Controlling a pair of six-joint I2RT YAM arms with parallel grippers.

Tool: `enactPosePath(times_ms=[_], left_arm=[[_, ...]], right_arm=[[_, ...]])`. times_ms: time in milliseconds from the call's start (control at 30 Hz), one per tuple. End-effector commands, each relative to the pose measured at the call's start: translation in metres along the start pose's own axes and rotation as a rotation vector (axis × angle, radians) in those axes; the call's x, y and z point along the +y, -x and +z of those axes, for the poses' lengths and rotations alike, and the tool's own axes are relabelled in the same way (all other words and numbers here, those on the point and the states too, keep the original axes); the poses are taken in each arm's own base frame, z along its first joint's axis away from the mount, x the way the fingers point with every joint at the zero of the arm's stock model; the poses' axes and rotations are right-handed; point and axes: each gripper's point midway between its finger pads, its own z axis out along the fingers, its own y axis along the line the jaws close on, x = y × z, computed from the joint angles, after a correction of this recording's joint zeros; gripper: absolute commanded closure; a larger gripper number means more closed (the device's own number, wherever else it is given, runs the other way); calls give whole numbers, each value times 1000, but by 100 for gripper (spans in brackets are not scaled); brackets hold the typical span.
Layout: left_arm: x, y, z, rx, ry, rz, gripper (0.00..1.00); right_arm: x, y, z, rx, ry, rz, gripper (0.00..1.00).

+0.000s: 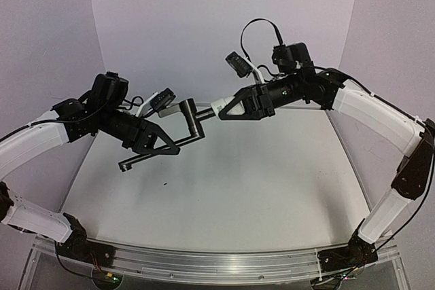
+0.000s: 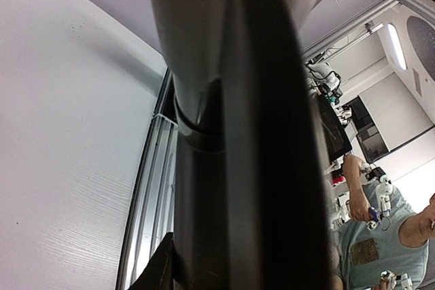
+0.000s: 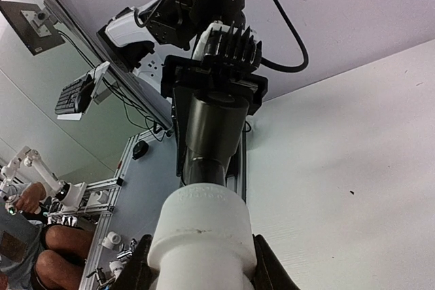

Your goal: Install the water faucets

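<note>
Fitting (image 3: 202, 230) sits clenched in your right gripper's (image 1: 225, 111) jaws, meeting end-on the pipe (image 1: 196, 124) your left gripper (image 1: 163, 146) grasps midair; its near stub runs left-right between both arms.

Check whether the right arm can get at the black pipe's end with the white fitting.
Likely yes: the white fitting in the right gripper already meets the black pipe held airborne by the left gripper; nothing lies between.

Both arms reach inward with elbows out, wrists roughly level, grippers facing each other. The left gripper (image 1: 170, 144) clamps the black pipe (image 1: 132, 163); the right gripper (image 1: 228, 110) clamps the white fitting (image 1: 217, 104).
</note>
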Motion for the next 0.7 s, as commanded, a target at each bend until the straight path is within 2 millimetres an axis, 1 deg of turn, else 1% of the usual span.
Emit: enactPosePath(times_ms=[0, 100, 233, 400, 467, 667], left_arm=[[-31, 40, -6, -92, -10, 258, 100], [-29, 41, -6, -91, 17, 266, 100], [-26, 42, -7, -90, 65, 278, 100], [-18, 43, -8, -89, 119, 289, 100], [-15, 42, -7, -82, 137, 287, 100], [-8, 41, -6, -70, 179, 304, 100]], right_arm=[[11, -4, 16, 4, 97, 83, 100], [3, -1, 19, -14, 76, 158, 100], [3, 5, 19, -48, 89, 246, 100], [4, -1, 24, -47, 163, 390, 100], [6, 1, 24, -60, 197, 412, 100], [7, -3, 25, -50, 230, 481, 100]])
